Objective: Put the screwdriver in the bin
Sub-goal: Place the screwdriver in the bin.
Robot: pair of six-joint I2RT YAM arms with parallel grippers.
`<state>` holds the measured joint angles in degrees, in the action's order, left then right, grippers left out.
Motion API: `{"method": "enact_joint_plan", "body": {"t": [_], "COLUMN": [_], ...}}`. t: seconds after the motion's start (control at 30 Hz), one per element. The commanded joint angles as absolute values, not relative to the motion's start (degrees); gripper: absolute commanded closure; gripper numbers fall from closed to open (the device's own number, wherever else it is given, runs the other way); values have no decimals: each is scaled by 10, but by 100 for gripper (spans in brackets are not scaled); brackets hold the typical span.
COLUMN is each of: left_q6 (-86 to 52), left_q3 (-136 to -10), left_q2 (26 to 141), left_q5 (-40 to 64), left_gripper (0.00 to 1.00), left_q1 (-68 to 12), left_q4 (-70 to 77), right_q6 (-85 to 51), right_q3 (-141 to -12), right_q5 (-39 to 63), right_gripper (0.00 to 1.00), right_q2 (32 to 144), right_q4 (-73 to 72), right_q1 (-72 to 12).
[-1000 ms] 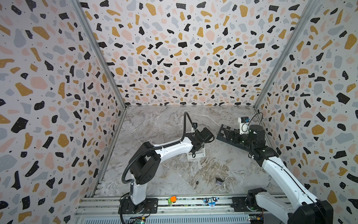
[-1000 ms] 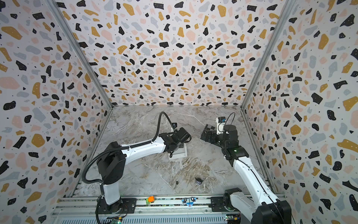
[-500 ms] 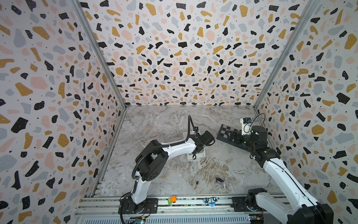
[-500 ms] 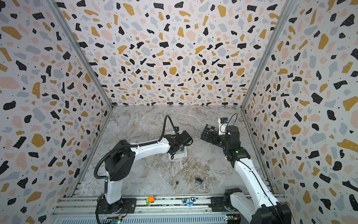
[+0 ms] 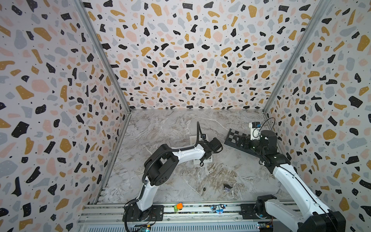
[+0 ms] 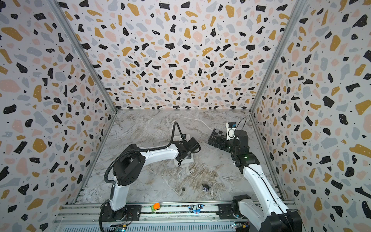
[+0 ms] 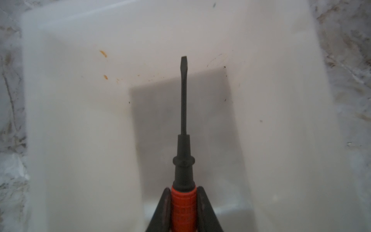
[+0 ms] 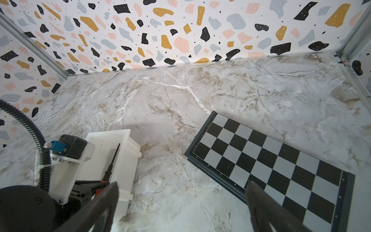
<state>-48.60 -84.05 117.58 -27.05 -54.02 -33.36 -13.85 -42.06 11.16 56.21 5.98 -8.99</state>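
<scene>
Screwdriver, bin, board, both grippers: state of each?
screwdriver: clamped by its red handle, shaft over the bin's floor, not yet released.
bin: upright on the table, open top.
checkered board: flat on the table, squares face up.
left gripper: shut on the screwdriver.
right gripper: open, empty.

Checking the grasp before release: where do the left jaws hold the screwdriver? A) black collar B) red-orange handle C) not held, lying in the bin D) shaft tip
B: in the left wrist view the left gripper clamps the screwdriver by its red-orange handle, black shaft sticking out over the bin.
</scene>
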Motion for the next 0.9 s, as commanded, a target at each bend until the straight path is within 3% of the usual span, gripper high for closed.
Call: {"method": "enact_joint_plan", "body": {"t": [0.0, 0.3, 0.87], "left_q6": [-481, -483, -430], "left_q3": [-841, -841, -956], "left_q2": [1171, 1165, 1082], "left_q5": [-274, -279, -351], "left_gripper": [79, 61, 54], "left_q1": [-544, -545, -546], "left_q4": [-338, -341, -389], "right_q6": [-138, -138, -137], "right_q3": [-416, -414, -426], "right_q5": [117, 118, 115], "right_gripper": [1, 1, 1], "right_q2": [548, 549, 550], "right_q4": [62, 61, 68], "right_q1": [-87, -87, -86]}}
